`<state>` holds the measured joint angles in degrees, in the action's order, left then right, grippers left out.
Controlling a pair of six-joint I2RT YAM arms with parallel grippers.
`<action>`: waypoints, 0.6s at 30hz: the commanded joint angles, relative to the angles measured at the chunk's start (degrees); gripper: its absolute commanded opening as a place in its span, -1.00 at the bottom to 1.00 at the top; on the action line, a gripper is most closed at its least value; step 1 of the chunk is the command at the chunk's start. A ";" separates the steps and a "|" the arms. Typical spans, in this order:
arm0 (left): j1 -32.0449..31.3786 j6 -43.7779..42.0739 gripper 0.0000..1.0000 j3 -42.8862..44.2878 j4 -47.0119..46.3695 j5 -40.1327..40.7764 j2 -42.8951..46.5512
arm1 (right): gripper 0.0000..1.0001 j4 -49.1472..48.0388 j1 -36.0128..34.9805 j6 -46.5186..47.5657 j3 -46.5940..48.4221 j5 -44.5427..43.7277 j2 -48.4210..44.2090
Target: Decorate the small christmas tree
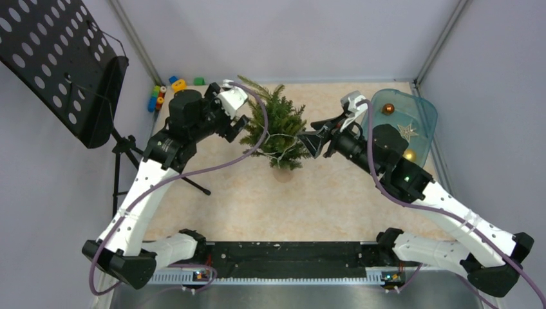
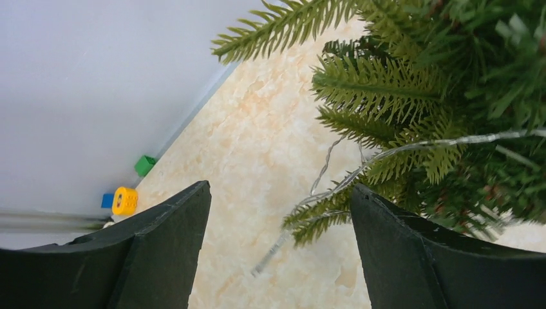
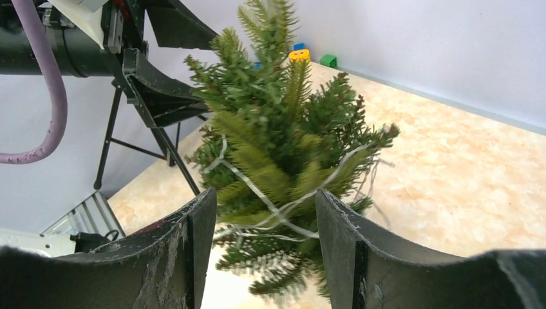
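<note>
I am looking down on the table point(image 1: 225, 206), and the small christmas tree point(image 1: 281, 125) is standing upright near its middle, a little toward the far edge, on its round pale base point(image 1: 282, 172); a thin pale light string point(image 1: 275, 143) is draping across the lower branches. The left gripper point(image 2: 280, 193) is hovering just beside the tree's left side, its two dark fingers point(image 2: 167, 251) spread wide and holding nothing; in its own camera I am seeing bare tabletop and a dangling stretch of the string between them, with branches reaching in from the right. The right gripper point(image 3: 265, 196) is pointing at the tree's right side from the opposite direction; its fingers point(image 3: 348, 257) are standing parted too, and the low branches and string are showing in the gap, though I cannot tell whether the tips are touching the needles. Behind the right arm a teal bin point(image 1: 422, 106) is sitting at the table's far right corner, holding a copper ball point(image 1: 388, 109), a pale star point(image 1: 407, 132) and a gold ball point(image 1: 409, 154); coloured blocks point(image 1: 166, 89) are lying in the far left corner, and a black perforated music stand point(image 1: 64, 64) is standing off the table to the left.
</note>
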<state>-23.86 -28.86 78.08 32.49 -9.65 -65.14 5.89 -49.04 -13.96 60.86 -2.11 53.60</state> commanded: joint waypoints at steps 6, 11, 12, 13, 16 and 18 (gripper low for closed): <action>1.53 -1.65 0.78 -1.98 2.66 -15.07 5.16 | 0.22 0.76 -0.74 2.00 3.27 -2.27 -0.93; 1.59 -2.56 0.82 -1.22 7.39 -18.32 7.30 | 0.27 2.89 -0.48 2.72 4.81 -4.51 0.81; 1.55 -2.60 0.82 -0.88 8.09 -18.44 7.65 | 0.28 3.14 -0.26 2.73 5.18 -4.80 1.18; 1.61 -2.49 0.82 -0.48 8.55 -18.55 8.06 | 0.28 3.36 0.05 2.68 5.53 -4.86 1.48; 1.81 -1.24 0.82 0.36 8.80 -17.69 8.66 | 0.29 4.41 0.53 3.32 7.41 -4.31 2.01; 2.00 0.57 0.82 0.22 7.87 -15.60 8.80 | 0.32 6.16 0.71 3.99 9.22 -4.90 2.28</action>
<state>-22.41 -30.39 76.18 40.93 -25.98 -57.21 10.26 -48.84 -11.64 64.97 -5.72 55.42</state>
